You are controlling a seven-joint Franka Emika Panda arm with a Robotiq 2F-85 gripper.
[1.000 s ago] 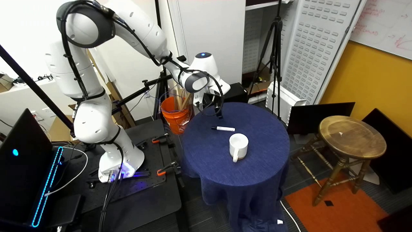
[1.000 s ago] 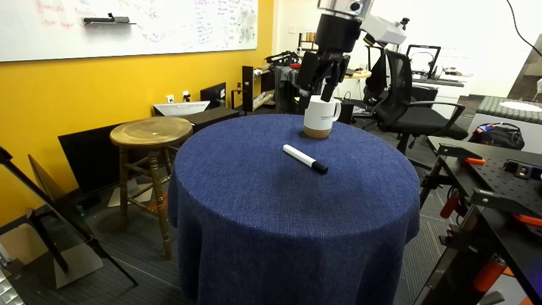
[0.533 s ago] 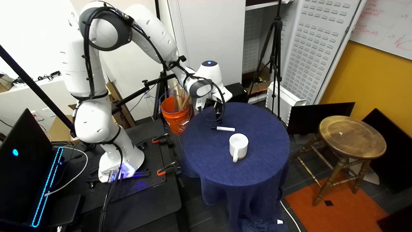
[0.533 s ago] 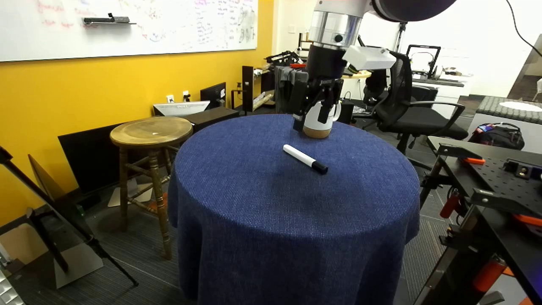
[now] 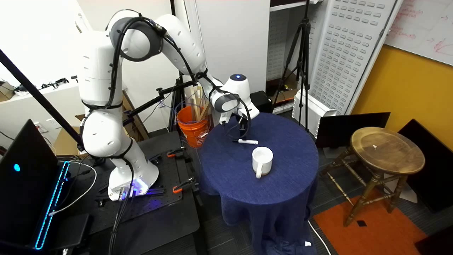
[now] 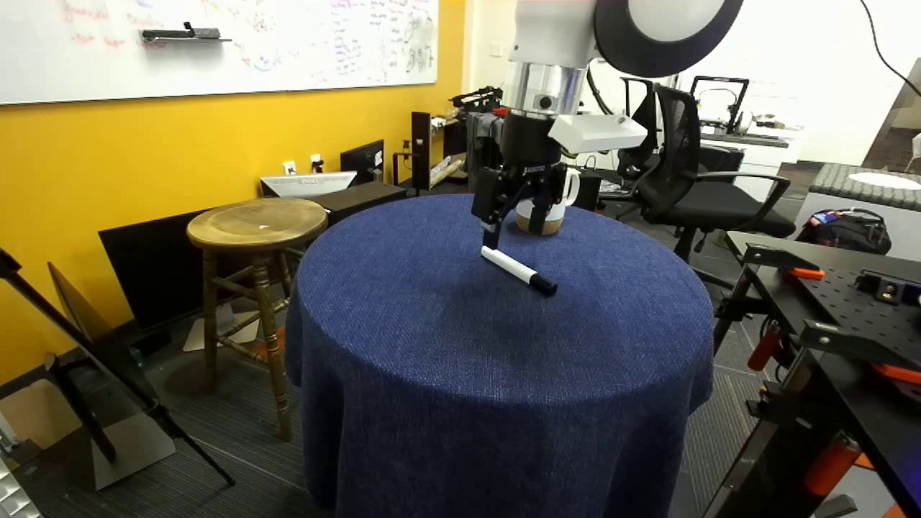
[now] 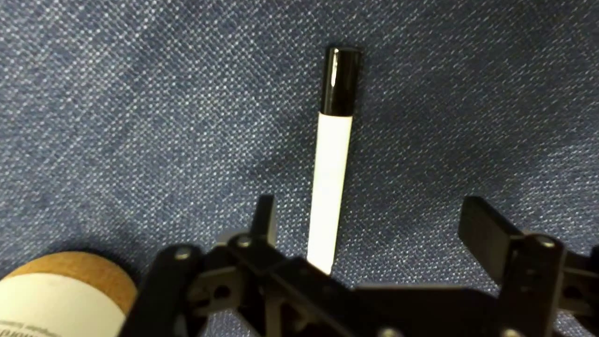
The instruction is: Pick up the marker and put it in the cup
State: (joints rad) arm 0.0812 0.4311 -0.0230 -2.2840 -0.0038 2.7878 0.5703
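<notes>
Wrist view: spread gripper [image 7: 369, 203] over marker [image 7: 330, 178]; cup [image 7: 61, 299] nearby

- Marker [image 7: 331, 159]: white barrel, glossy black cap on. Lying flat, apart from the cup [image 7: 61, 299].
- Wrist view: marker runs nearly straight up mid-frame, top leaning slightly right. Cap at upper middle; white end at lower middle, partly covered.
- In an exterior view: marker [image 5: 249, 142] near level, just right of centre, cap to the left.
- In an exterior view: marker [image 6: 516, 269] slants down rightward, cap end lower right.
- Cup: white, tan cork-like base, one handle, small lettering. Standing upright.
- Cup [image 5: 262, 161] just below marker in frame, handle toward bottom edge.
- Cup [image 6: 555, 212] above marker, handle right, partly covered.
- Wrist view: cup in lower-left corner, cut by frame edge.
</notes>
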